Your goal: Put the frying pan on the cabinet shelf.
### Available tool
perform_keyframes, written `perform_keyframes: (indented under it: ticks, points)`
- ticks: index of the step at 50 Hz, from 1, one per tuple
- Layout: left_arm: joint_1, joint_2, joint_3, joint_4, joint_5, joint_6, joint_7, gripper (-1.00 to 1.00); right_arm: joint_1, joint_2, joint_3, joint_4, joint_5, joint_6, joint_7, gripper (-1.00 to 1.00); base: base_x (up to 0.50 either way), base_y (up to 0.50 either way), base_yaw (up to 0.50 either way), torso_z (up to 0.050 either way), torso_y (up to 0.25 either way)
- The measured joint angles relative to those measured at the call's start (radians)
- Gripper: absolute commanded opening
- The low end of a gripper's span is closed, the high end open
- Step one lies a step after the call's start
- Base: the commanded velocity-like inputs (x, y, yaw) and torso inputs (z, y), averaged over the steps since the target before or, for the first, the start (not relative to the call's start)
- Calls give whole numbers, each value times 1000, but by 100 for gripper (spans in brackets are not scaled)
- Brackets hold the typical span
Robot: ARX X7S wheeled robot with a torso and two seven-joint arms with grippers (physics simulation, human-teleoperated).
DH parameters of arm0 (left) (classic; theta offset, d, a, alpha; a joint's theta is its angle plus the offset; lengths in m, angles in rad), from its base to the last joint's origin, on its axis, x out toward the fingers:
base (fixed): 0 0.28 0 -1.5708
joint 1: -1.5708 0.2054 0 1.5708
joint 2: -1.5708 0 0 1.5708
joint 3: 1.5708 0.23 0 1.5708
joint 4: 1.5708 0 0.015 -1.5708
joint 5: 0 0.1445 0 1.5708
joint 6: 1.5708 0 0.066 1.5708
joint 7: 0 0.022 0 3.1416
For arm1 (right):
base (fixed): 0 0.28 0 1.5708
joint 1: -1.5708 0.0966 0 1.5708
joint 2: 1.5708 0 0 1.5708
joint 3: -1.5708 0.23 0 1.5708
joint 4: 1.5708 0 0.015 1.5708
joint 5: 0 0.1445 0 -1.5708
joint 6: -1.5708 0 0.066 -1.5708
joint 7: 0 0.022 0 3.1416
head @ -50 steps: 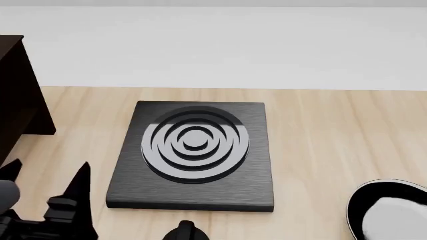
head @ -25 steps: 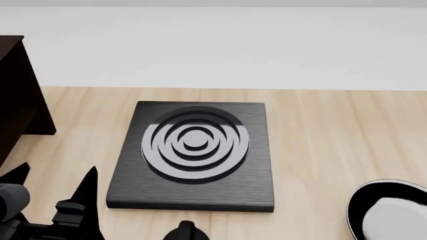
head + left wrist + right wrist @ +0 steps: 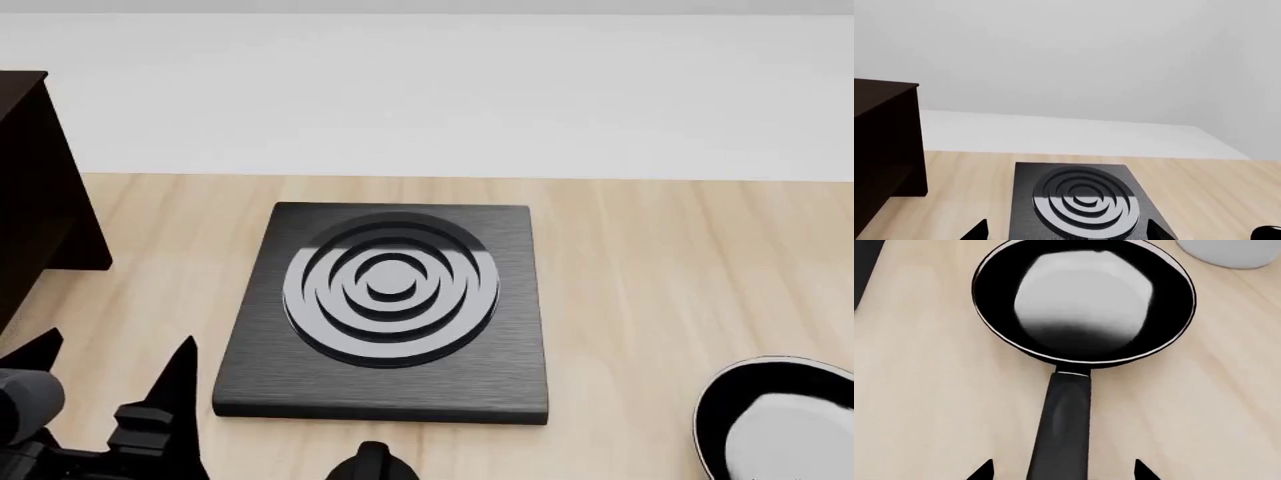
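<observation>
The pan lies flat on the wooden table, its bowl holding nothing, pale grey-white inside with a thin light rim. Its black handle runs from the bowl toward the right wrist camera and passes between the two tips of the right gripper. Those tips stand wide apart, one on each side of the handle, with table showing between each tip and the handle; they grip nothing. A pale round pot sits just past the pan's rim, only its edge in the right wrist view, so its contents cannot be told.

In the head view the pan is at the table's near right, cut by the picture's edge. The burner plate, square and black with concentric rings, lies in the middle of the table, well apart from the pan.

The cabinet, very dark brown, stands at the far left of the table, well apart from the pan; its shelf cannot be made out.

The left gripper hovers near the burner plate's near left corner, its pointed fingers spread wide with nothing between them.
</observation>
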Motion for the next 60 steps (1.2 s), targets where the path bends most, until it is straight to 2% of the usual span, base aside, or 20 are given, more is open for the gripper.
perform_keyframes:
  ticks: [24,25,41,60]
  points:
    - [4,-16,14,-11,-14,19,-16,100,38,-14,-30,129,-6,-67,-12,100,2,0,2,0,0]
    - [4,-17,15,-12,-14,19,-17,100,38,-15,-30,130,-6,-68,-10,-100,0,0,0,0,0]
    - [5,-26,26,-17,-22,31,-27,100,17,-26,-36,107,5,-76,30,-100,0,0,0,0,0]
    - [2,-34,31,-16,-44,32,-47,100,34,-5,-68,-133,34,86,85,-100,0,0,1,0,0]
